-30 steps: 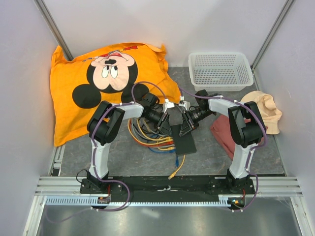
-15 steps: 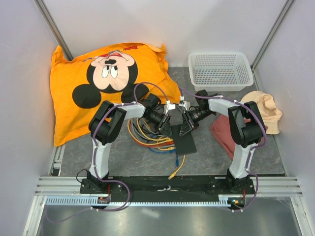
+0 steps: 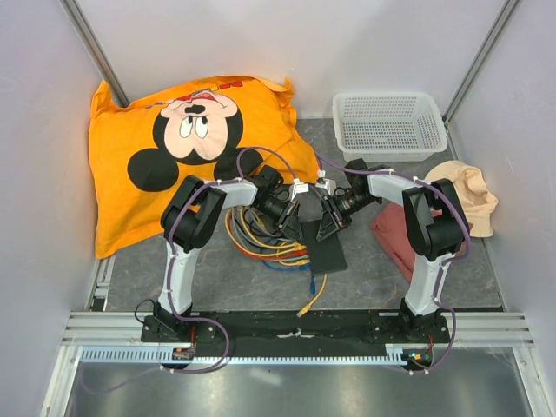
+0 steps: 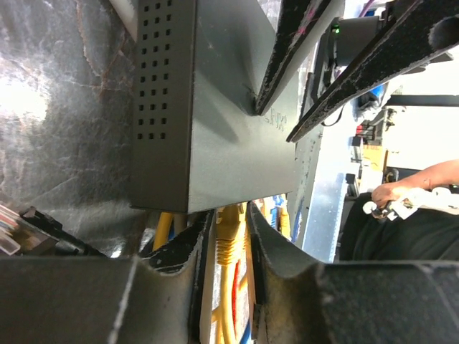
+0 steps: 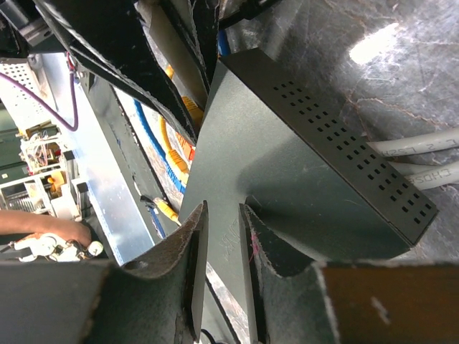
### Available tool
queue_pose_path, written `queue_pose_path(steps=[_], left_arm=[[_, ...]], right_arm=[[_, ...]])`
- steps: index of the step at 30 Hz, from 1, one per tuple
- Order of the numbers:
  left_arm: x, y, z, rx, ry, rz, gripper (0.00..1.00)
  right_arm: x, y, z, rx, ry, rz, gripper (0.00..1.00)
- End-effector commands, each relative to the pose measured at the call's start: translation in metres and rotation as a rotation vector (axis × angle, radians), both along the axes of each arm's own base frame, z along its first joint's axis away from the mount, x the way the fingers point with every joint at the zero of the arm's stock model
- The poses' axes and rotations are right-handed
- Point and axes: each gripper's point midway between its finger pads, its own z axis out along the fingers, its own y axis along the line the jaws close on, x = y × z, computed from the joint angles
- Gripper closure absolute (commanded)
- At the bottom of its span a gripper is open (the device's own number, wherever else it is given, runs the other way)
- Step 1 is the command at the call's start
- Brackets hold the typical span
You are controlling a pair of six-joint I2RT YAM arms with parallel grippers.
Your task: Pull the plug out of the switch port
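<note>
Grey worktop, white walls on three sides. Towards the near edge a loose yellow plug [image 3: 305, 309] is lying on the mat, just in front of the switch [image 3: 322, 246]. The switch is sitting flat around mid-worktop.

Right gripper [image 3: 328, 228] is bearing down on it from the right-edge side. Its jaws are nearly closed with nothing between them, tips pressing on the top face. My read is it's pinning the box so it isn't sliding when the plug gets pulled.

Left gripper [image 3: 291, 221] is working the port edge from the left-edge side, above the cable bundle [image 3: 261, 241].

Further back, an orange pillow [image 3: 187, 148] is filling the far-left corner and a white basket [image 3: 387, 126] is sitting in the far-right corner.

The overhead view is hiding the ports under both wrists. The left wrist view is showing them — jaws narrow, clamping the seated yellow plug [image 4: 231, 236], which looks not yet out of the port. Both wrist views are showing grey cable [image 5: 423, 154] leaving the switch's opposite edge.
</note>
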Motion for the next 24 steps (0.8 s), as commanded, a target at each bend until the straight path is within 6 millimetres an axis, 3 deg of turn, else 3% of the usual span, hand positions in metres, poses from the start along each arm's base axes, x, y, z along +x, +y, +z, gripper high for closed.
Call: queue_pose_path(steps=[1, 24], left_arm=[[0.008, -0.004, -0.008, 0.010, -0.050, -0.012, 0.98], [0.009, 0.006, -0.020, 0.078, -0.113, -0.022, 0.98]], right_arm=[[0.010, -0.017, -0.040, -0.175, -0.081, 0.017, 0.68], [0.013, -0.019, -0.060, -0.294, -0.090, 0.006, 0.68]])
